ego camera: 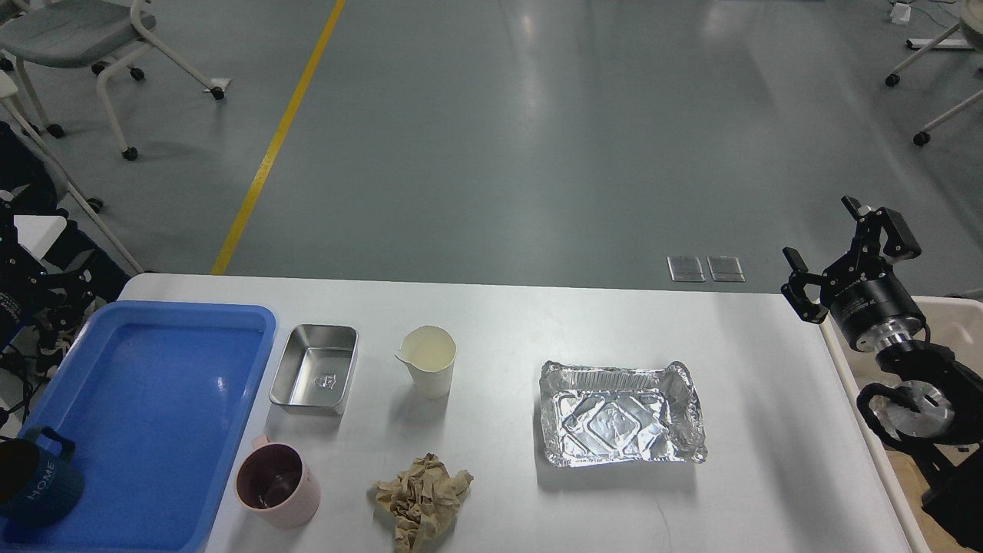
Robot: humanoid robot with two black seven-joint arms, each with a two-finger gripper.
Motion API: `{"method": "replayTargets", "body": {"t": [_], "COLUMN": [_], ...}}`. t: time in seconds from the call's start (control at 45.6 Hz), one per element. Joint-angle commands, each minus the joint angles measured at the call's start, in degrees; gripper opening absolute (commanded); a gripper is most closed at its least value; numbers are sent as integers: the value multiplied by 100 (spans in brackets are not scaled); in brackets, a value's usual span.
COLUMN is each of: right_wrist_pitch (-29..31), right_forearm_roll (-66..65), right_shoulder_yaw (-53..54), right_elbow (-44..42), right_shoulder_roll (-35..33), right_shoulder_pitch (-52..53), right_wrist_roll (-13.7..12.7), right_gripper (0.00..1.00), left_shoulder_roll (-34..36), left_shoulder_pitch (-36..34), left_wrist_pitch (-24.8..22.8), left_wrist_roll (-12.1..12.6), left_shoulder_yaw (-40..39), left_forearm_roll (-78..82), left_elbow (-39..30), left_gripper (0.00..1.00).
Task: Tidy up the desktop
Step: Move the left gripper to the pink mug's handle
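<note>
The white desktop [768, 361] holds a crumpled foil tray [620, 415], a white paper cup [428, 359], a small steel box [315, 369], a pink mug [276, 485] and a wad of brown paper [421, 498]. A dark blue mug [34, 480] marked HOME lies in the near left corner of the blue plastic tray [161, 399]. My right gripper [833, 246] is open and empty, raised over the desktop's right edge. My left gripper [46, 280] is a dark shape at the left edge, beyond the blue tray; its fingers cannot be told apart.
A beige plastic bin [956, 322] stands off the desktop's right edge, under my right arm. Wheeled chairs [84, 38] stand on the grey floor at the far left and far right. A yellow line [276, 138] runs across the floor.
</note>
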Motion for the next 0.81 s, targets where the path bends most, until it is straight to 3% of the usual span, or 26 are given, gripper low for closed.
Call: {"method": "replayTargets", "body": {"t": [0.0,0.153,0.482,0.789], "right_wrist_pitch": [13,4,-13,-13], "right_forearm_roll": [-15,-305,-639,-719], "right_shoulder_yaw": [-19,-63,-107,-107], "right_elbow": [24,24,41,24], "right_shoulder_roll": [-1,-10,8,-54], "right_shoulder_pitch": [-2,24,-11,-29], "right_wrist_roll": [-2,-2,-2,-2], "right_gripper": [100,100,100,100], "left_shoulder_roll": [705,1198,1699,2867], "left_shoulder_pitch": [-15,-6,108,538], "left_wrist_pitch": [20,-33,354,293], "left_wrist_roll": [-17,-17,-25,-263], "left_shoulder_yaw": [700,1307,2564,2731], "left_forearm_roll": [6,339,1464,1922], "left_elbow": [-62,-632,-1652,-2180], "left_gripper": [96,96,96,96]}}
